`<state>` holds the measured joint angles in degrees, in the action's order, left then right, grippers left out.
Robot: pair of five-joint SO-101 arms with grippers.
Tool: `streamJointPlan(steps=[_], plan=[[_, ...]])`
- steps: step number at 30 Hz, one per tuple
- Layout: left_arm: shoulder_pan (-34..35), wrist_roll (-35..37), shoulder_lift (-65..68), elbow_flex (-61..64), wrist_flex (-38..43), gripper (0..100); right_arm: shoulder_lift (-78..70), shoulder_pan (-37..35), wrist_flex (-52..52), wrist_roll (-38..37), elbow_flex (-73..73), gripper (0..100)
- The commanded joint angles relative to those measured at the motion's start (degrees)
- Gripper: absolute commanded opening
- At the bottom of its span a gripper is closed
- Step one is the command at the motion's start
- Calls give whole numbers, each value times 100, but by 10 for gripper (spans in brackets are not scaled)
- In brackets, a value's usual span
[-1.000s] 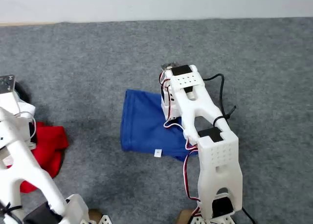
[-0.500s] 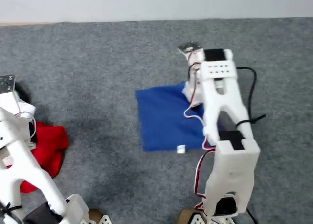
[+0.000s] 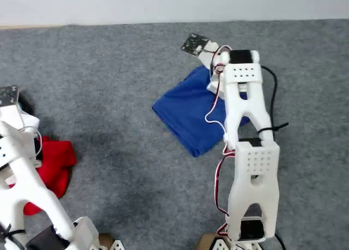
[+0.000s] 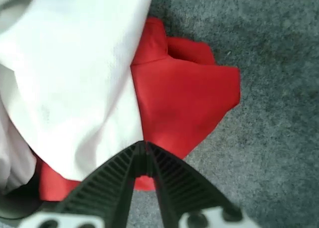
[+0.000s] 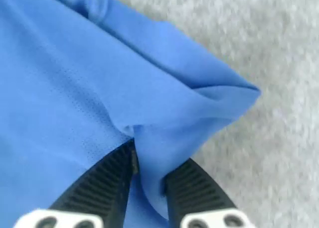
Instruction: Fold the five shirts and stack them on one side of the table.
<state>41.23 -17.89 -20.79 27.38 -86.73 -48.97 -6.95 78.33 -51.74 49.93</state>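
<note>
- Right gripper [image 5: 149, 163] is pinching a fold of the blue shirt [image 3: 182, 111], with the jaws narrow on the cloth.
- Blue shirt is lying skewed on the grey table [image 3: 98, 70], right of centre and toward the far side, partly under the right arm.
- Left gripper [image 4: 144, 149] is hovering with its jaws closed tip to tip, gripping nothing, over the red shirt [image 4: 189, 98] at the table's left edge.
- White shirt [image 4: 75, 73] is overlapping the red shirt.

The blue cloth shirt [image 5: 75, 78] is a thin, smooth knit with a fine mesh weave. The red cloth shirt [image 4: 184, 98] and white cloth shirt [image 4: 75, 63] look soft and matt. The grey table covering [image 3: 109, 70] is rough, felt-like carpet. The left gripper [image 4: 145, 148] and right gripper [image 5: 149, 166] have ribbed, matt black plastic fingers
</note>
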Motion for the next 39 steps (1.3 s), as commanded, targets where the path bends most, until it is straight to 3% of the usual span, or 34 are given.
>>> streamJointPlan(steps=[1,3,8,14,20,24,34,39], plan=[[-26,26,-176,66,97,6,-242,-31,-66,-79,844,48],[-26,18,-176,136,97,6,-409,57,-13,167,1187,116],[-26,18,-176,180,97,6,-576,136,101,2171,2110,249],[-26,18,-149,180,97,6,-602,171,611,4598,2980,266],[-26,18,-167,180,62,6,-593,171,1754,6945,3402,266],[-26,35,-141,180,53,6,-567,66,2457,7736,3420,265],[-18,18,-141,171,-62,6,66,-488,2475,8993,3174,268],[-18,9,-141,180,-88,6,1015,-971,2457,9512,2092,377]])
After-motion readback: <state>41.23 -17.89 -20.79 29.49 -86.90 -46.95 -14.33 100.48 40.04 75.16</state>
